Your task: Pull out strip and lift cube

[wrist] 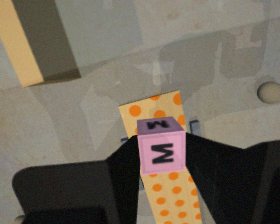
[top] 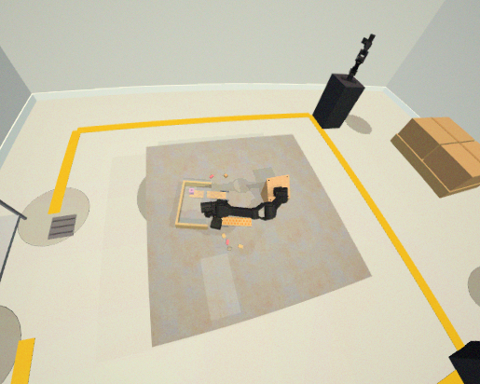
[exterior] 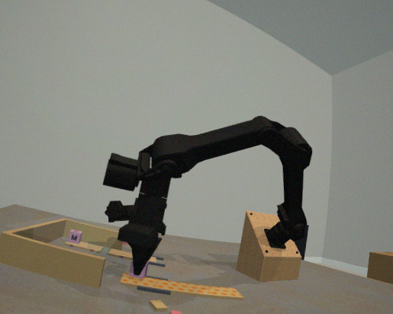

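My gripper point(exterior: 138, 271) point(wrist: 156, 138) is shut on a pink cube marked M point(exterior: 143, 272) point(wrist: 162, 154), one finger on each side. The cube is at the tray-side end of an orange-dotted strip point(top: 239, 222) point(exterior: 200, 288) point(wrist: 175, 190); whether it touches the strip is hard to tell. The dotted strip is in one piece and lies outside the tray between dark rails point(exterior: 154, 290) point(wrist: 195, 128). A second M cube point(top: 191, 190) point(exterior: 75, 237) sits inside the tray on a plain strip piece point(top: 198, 195) point(exterior: 89, 246). A gap separates it from another plain piece point(top: 216, 195) point(exterior: 121, 254).
The open-sided wooden tray point(top: 180, 204) point(exterior: 51, 261) point(wrist: 17, 50) stands beside the gripper. A sloped wooden block point(top: 269, 185) point(exterior: 249, 241) carries the arm's base. Small chips point(top: 240, 246) point(exterior: 158, 305) lie near the dotted strip. A grey round thing point(wrist: 270, 92) is at the wrist view's right.
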`<state>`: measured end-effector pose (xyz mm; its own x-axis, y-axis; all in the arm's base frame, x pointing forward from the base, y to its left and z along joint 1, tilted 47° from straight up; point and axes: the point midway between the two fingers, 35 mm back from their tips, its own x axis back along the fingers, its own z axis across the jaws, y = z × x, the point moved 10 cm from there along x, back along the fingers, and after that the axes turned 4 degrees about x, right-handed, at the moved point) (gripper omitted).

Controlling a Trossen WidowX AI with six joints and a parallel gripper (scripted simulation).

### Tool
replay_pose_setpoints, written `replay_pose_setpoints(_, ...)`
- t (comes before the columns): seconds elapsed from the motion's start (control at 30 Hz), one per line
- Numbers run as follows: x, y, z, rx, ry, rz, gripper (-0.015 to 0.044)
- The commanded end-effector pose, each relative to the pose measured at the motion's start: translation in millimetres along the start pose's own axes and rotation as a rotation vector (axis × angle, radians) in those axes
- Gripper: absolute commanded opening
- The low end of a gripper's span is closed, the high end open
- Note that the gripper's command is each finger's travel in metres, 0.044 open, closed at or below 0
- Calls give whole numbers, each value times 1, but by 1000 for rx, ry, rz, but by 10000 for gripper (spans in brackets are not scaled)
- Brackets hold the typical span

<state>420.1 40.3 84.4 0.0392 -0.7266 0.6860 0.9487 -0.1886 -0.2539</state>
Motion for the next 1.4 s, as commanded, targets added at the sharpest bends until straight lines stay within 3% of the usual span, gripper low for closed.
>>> replay_pose_setpoints(0.0, 14, -11, -9, -5, 1, -10, 0)
replay_pose_setpoints(0.27, 31, -37, -23, -8, 2, -8, 0)
replay_pose_setpoints(1.2, 31, -107, -65, -12, 1, -5, 0)
replay_pose_setpoints(1.37, 58, -106, -65, -12, -1, -6, 0)
